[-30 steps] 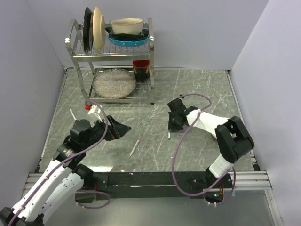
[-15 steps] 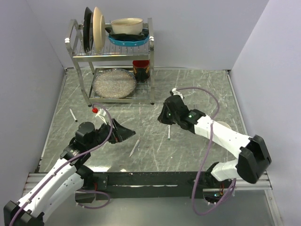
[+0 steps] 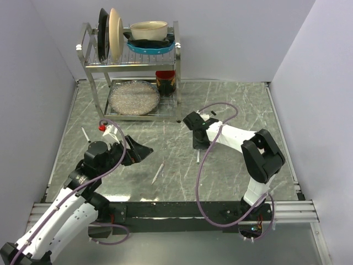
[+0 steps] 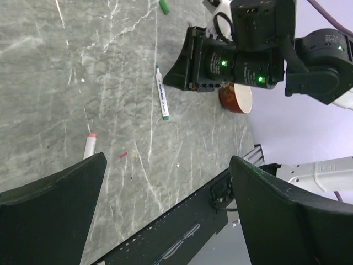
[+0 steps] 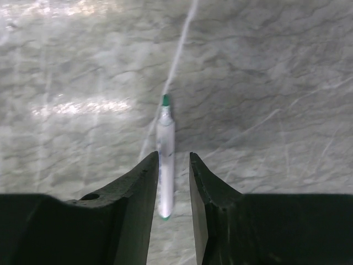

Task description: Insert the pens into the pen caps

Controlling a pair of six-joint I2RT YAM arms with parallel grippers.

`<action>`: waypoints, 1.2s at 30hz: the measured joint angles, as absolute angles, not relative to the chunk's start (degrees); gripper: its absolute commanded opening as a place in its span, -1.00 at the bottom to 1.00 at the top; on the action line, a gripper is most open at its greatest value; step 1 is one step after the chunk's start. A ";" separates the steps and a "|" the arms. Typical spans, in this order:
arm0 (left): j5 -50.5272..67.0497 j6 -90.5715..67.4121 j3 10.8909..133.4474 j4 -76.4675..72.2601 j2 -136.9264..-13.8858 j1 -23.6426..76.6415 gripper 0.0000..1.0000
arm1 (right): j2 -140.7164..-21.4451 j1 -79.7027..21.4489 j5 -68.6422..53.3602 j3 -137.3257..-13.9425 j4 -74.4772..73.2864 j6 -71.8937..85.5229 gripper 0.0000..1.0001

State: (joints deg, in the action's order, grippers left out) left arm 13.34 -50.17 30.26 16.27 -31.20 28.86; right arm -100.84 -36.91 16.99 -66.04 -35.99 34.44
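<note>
The right pincer [image 5: 172,158] hangs over the green pen [image 5: 165,130] with its fingers a narrow way apart, straddling the barrel. The pen lies flat on the desk [image 5: 265,83], directly under the gap, its green tip pointing away from the palm. The pincer holds nothing yet. A strip of desk shows between the barrel and one finger, while the other finger looks just beside it or touching it. The fingertips are low over the desk.

The step in hand seems to be picking up this pen. To do it well, the pincer would best shift slightly so the barrel sits mid-gap. It would then come down until the pads flank the barrel and close gently, since so thin and round a barrel could roll or squirt out. Gripping toward the rear end would leave the tip free for a cap.

The left pincer [image 4: 168,163] is spread wide and empty above the desk. A pink-ended pen [image 4: 89,146] lies just ahead of it. A green cap [image 4: 164,6] lies farther off, past the right pincer. A red bowl [image 4: 236,98] stands close behind the right pincer, near enough to bump on a backward swing. A third pen [image 3: 85,134] lies out on the left pincer's outer side. The dish rack [image 3: 132,66] stands well ahead of both.
</note>
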 measured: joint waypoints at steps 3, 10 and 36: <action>12.91 -50.04 30.68 17.15 -31.16 28.86 0.99 | -101.03 -35.07 15.53 -66.04 -35.94 33.32 -0.24; 16.67 -47.68 29.69 16.21 -28.16 28.86 0.99 | -101.16 -33.54 11.73 -66.04 -34.15 32.42 -0.23; 23.27 -48.80 27.92 11.20 -34.98 28.86 0.86 | -100.77 -33.63 5.34 -65.12 -32.01 32.40 -1.00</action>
